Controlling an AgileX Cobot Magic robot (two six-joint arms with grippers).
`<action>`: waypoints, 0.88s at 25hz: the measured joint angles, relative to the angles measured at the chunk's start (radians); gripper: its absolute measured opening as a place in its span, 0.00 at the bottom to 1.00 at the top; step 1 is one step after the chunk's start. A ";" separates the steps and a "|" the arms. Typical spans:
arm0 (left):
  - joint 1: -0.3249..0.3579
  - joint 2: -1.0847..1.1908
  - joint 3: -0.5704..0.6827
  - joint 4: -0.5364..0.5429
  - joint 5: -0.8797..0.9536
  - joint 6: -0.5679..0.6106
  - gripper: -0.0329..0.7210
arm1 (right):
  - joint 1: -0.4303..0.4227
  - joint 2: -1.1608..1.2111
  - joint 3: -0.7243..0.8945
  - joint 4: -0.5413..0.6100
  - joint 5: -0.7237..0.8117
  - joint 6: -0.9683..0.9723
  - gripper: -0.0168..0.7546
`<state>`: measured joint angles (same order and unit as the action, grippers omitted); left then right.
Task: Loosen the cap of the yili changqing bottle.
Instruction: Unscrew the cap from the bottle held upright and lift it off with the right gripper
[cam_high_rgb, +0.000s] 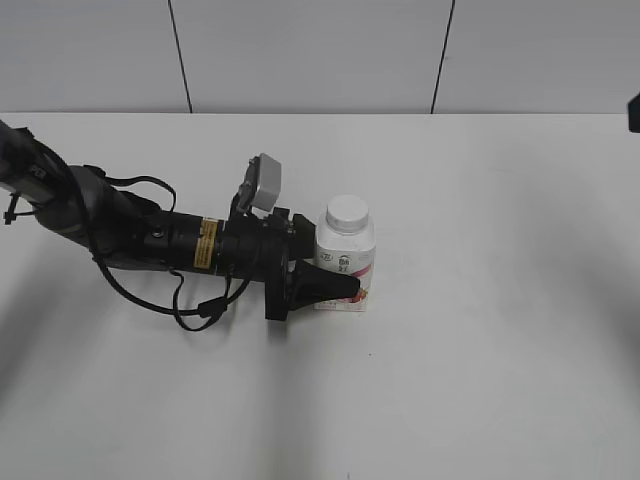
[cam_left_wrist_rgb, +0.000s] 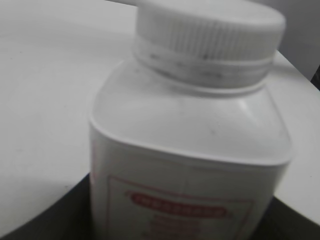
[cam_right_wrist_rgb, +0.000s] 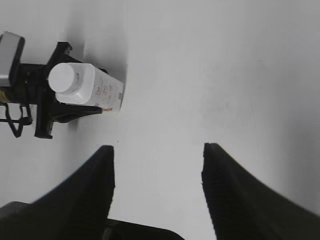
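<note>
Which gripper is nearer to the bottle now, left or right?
Left. The left gripper is around the bottle; the right gripper is open, apart from it, above the table.

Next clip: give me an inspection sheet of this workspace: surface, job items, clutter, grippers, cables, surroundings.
Surface: white table, bare apart from the items below.
Job items: yili changqing bottle upright near the middle; cap on its neck.
Clutter: nothing seen.
Grippers: left gripper low at the table, fingers either side of the bottle's body, apparently shut on it; right gripper open, empty, in the air away from the bottle, seen clearly only in its own wrist view.
Cables: black cable loops hang from the left arm onto the table.
Surroundings: pale panelled wall with dark seams behind the table.
</note>
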<state>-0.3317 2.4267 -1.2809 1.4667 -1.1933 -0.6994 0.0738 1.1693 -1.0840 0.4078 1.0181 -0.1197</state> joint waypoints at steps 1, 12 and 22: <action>0.000 0.000 0.000 0.000 0.000 0.000 0.62 | 0.020 0.049 -0.043 -0.029 0.020 0.038 0.60; 0.000 0.000 0.000 0.000 -0.001 0.000 0.62 | 0.283 0.459 -0.417 -0.245 0.172 0.379 0.60; 0.000 0.000 0.000 -0.001 -0.001 0.000 0.62 | 0.406 0.659 -0.572 -0.235 0.191 0.524 0.60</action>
<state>-0.3317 2.4267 -1.2809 1.4660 -1.1943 -0.6991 0.4794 1.8279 -1.6556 0.1729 1.2096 0.4044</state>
